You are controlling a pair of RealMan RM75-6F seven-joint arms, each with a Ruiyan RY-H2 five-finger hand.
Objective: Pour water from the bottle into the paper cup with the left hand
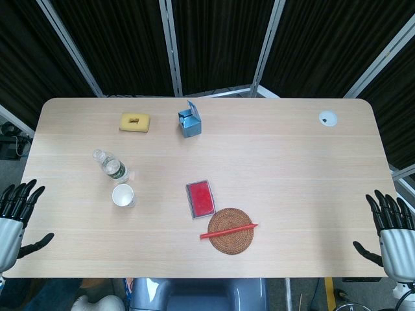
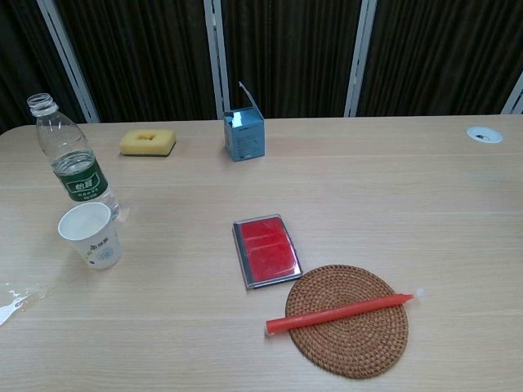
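A clear plastic water bottle (image 1: 111, 166) (image 2: 74, 159) with a green label stands upright, uncapped, on the left part of the table. Just in front of it stands a white paper cup (image 1: 123, 195) (image 2: 91, 235), upright and open. My left hand (image 1: 15, 214) hangs open off the table's left edge, well to the left of the cup and the bottle. At the right edge my right hand (image 1: 391, 227) is open too, fingers spread, holding nothing. Neither hand shows in the chest view.
A yellow sponge (image 1: 135, 122) and a blue carton (image 1: 189, 121) sit at the back. A red-lidded tin (image 1: 200, 198) lies mid-table, beside a woven coaster (image 1: 231, 230) with a red stick (image 1: 228, 230) across it. A white disc (image 1: 328, 118) is far right.
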